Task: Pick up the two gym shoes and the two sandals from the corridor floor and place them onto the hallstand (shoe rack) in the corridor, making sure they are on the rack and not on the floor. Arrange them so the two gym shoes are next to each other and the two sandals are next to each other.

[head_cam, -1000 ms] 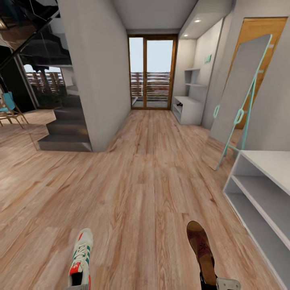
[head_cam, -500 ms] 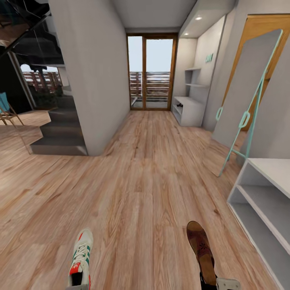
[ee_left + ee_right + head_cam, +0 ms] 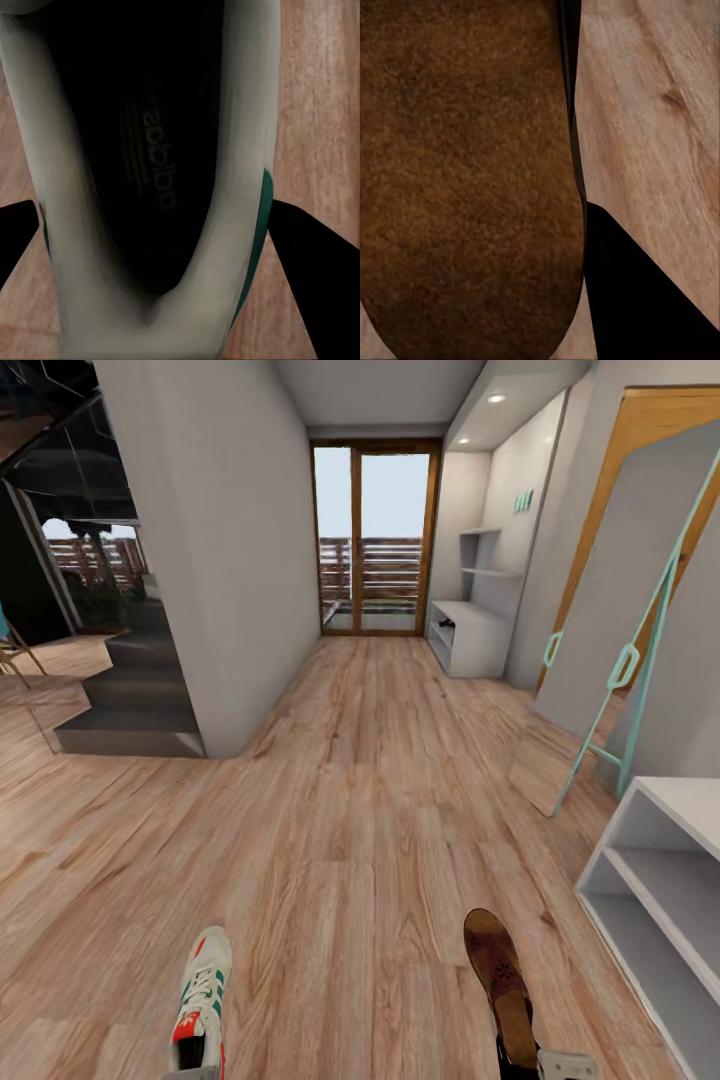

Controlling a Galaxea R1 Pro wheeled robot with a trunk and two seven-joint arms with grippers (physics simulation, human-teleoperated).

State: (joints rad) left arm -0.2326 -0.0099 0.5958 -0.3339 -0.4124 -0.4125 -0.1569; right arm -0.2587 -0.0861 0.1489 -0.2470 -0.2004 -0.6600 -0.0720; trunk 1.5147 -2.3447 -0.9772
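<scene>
My left gripper (image 3: 161, 225) has a sneaker (image 3: 150, 187) clamped between its dark fingers (image 3: 311, 285), one on each side of the heel end, and I'm looking straight down into the dark insole. In the head view that sneaker (image 3: 200, 1000) sticks out ahead of me, toe forward, floor (image 3: 350, 810) well below it. The right gripper (image 3: 545, 1065) is carrying a sandal (image 3: 500, 980) the same way. The wrist cam there is mostly brown suede (image 3: 465, 180) with one dark finger (image 3: 637, 292) right against its edge, so I'd call it gripped, though I can't see the other finger.

So that's one of each pair in hand. No sign of the other sneaker or sandal right now.

What's changed in the last second: the shoes sit at the same spot in my view, so both grips are steady, but everything else has slid. The rack (image 3: 660, 900) off to the right of the sandal has moved further toward the edge of the head view, the leaning mirror (image 3: 620, 630) with it, and the stairs (image 3: 130, 710) on the left look nearer. I'd say my base is rolling forward down the corridor.

Bit odd, since the near rack is right beside my right hand. There's a second pale unit (image 3: 470, 635) by the glass door at the far end, so maybe that's where I'm headed. Either way, nothing is placed yet.
</scene>
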